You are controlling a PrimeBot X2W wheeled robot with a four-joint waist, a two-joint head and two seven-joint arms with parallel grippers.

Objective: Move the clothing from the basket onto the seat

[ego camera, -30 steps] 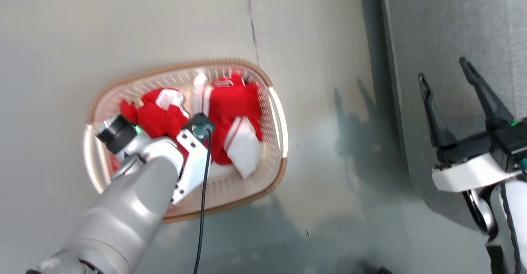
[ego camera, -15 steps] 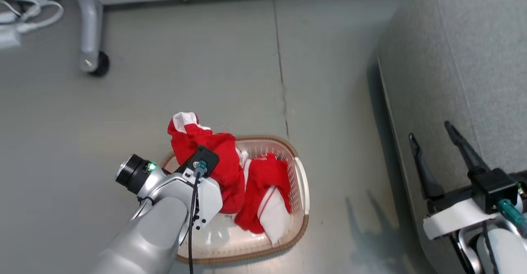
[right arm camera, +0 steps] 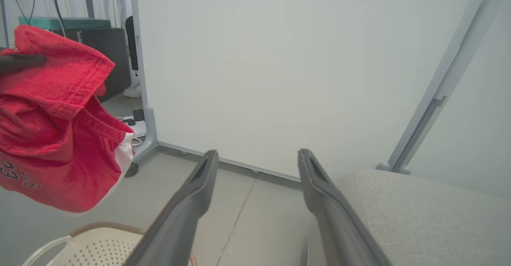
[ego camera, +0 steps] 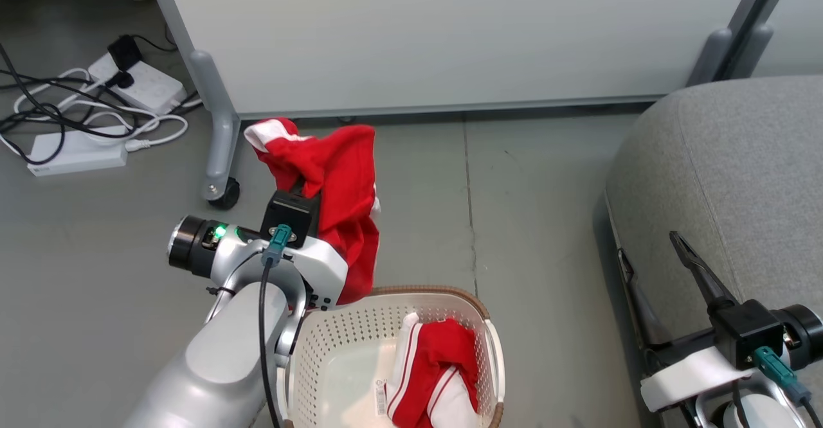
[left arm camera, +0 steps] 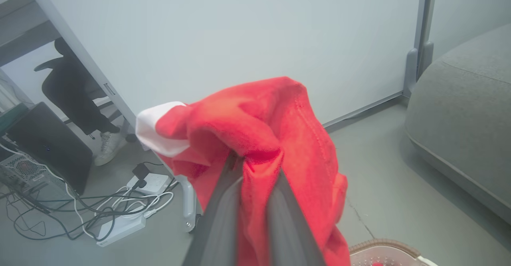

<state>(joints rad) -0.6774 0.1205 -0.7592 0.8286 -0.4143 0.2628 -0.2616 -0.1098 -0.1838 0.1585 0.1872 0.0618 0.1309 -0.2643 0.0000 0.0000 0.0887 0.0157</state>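
Observation:
My left gripper [ego camera: 301, 187] is shut on a red garment [ego camera: 334, 184] with white trim, one piece of the clothing, held up above the far left rim of the basket [ego camera: 334, 351]. In the left wrist view the fabric [left arm camera: 279, 130] drapes over both fingers of the gripper [left arm camera: 241, 162]. A second red and white garment [ego camera: 437, 370] lies in the basket's right half. My right gripper [ego camera: 649, 248] stands open with nothing between its fingers at the grey seat's [ego camera: 739, 171] left edge. The right wrist view shows it [right arm camera: 257, 154] with the seat [right arm camera: 419, 218] to its right and the hanging garment [right arm camera: 56, 138] at the left.
A white partition panel [ego camera: 450, 36] on a castored grey leg [ego camera: 222, 151] stands behind the basket. Power strips and tangled cables [ego camera: 83, 119] lie on the floor at far left. A computer case [left arm camera: 44, 146] and a person's white shoe [left arm camera: 107, 148] sit beyond the panel.
The head camera has tilted up and the whole picture has shifted. My left gripper has lifted the red garment out of the basket. The right gripper stays open beside the seat.

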